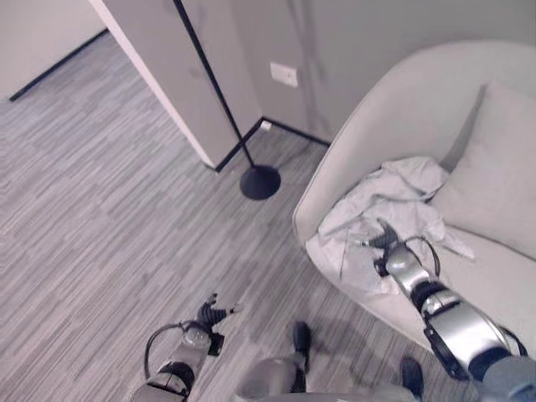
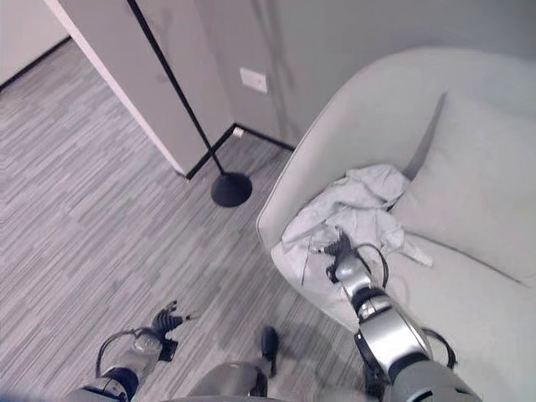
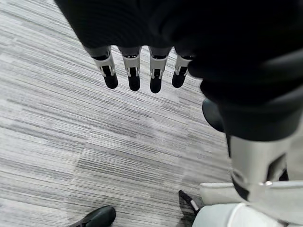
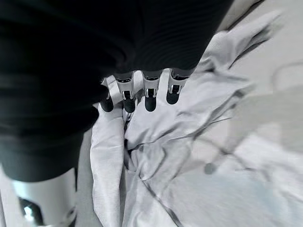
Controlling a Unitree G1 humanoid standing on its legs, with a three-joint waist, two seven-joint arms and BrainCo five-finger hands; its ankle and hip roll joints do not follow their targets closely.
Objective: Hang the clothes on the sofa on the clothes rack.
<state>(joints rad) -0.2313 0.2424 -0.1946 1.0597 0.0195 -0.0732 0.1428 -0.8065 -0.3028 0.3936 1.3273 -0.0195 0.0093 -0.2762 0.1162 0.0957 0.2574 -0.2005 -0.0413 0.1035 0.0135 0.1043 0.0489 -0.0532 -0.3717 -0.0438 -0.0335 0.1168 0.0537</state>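
A crumpled pale grey garment [image 1: 387, 205] lies heaped on the seat of a light grey sofa [image 1: 360, 109], near its front edge. My right hand [image 1: 388, 244] hovers just over the near part of the heap. In the right wrist view its fingers [image 4: 150, 97] are straight and open, close above the garment's folds [image 4: 180, 156], holding nothing. My left hand [image 1: 213, 316] hangs low over the carpet, and its fingers [image 3: 134, 75] are straight and empty. A thin black pole [image 1: 209, 84] on a round black base [image 1: 260, 182] stands left of the sofa.
A large pale cushion [image 1: 494, 176] leans on the sofa back, right of the garment. A wall corner with dark skirting [image 1: 226, 159] sits behind the pole's base. A white wall socket [image 1: 283, 74] is above it. Grey striped carpet [image 1: 100, 209] spreads to the left.
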